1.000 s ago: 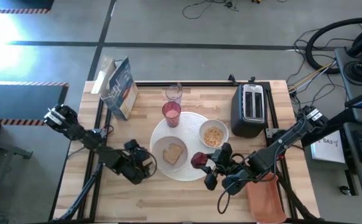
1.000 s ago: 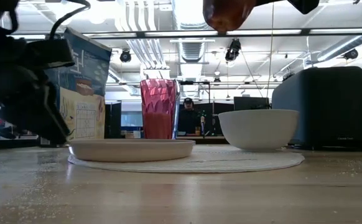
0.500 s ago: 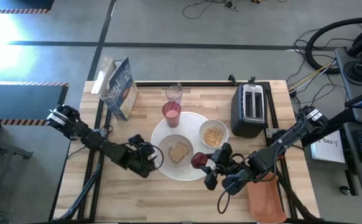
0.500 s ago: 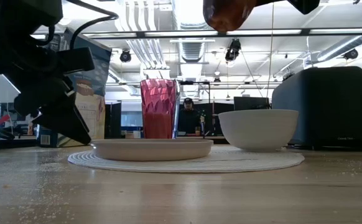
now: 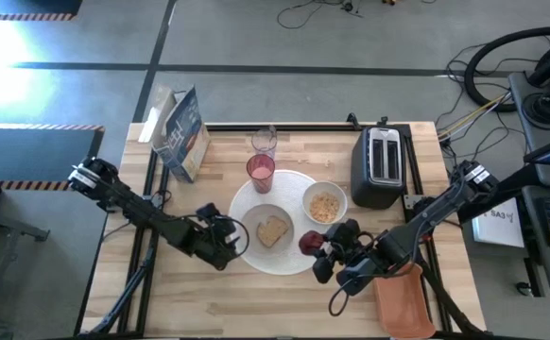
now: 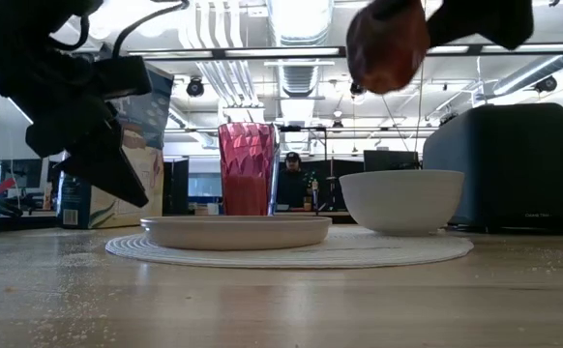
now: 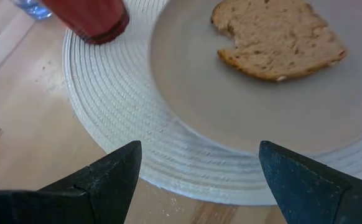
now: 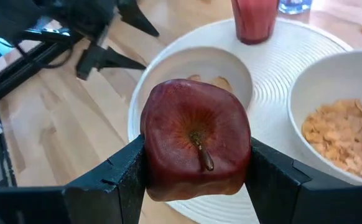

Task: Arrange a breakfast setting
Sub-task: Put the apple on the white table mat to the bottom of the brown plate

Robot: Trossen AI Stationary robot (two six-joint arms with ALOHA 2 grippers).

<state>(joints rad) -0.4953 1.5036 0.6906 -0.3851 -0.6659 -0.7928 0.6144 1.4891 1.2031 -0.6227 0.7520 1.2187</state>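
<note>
A: We've got the right gripper [image 8: 196,163] clamped on the dark-red apple [image 8: 195,138], one finger each side, stem facing the wrist cam. It's up off the table, clear of everything in the low view.

B: And where's it sit vs. the setting?

A: Apple's over the near-right edge of the large white plate [image 5: 294,184]. Just ahead of the gripper: the small plate [image 5: 254,219] w/ the toast slice [image 5: 272,229]. Off to one side, the cereal bowl [image 5: 324,204]. Pink tumbler [image 5: 260,172] farther out, past both.

B: Left side?

A: Left gripper [image 7: 199,168] is spread wide, holding nothing. We see it hovering right at the small plate's rim, toast just beyond its fingertips, tumbler off to the far side.
</note>
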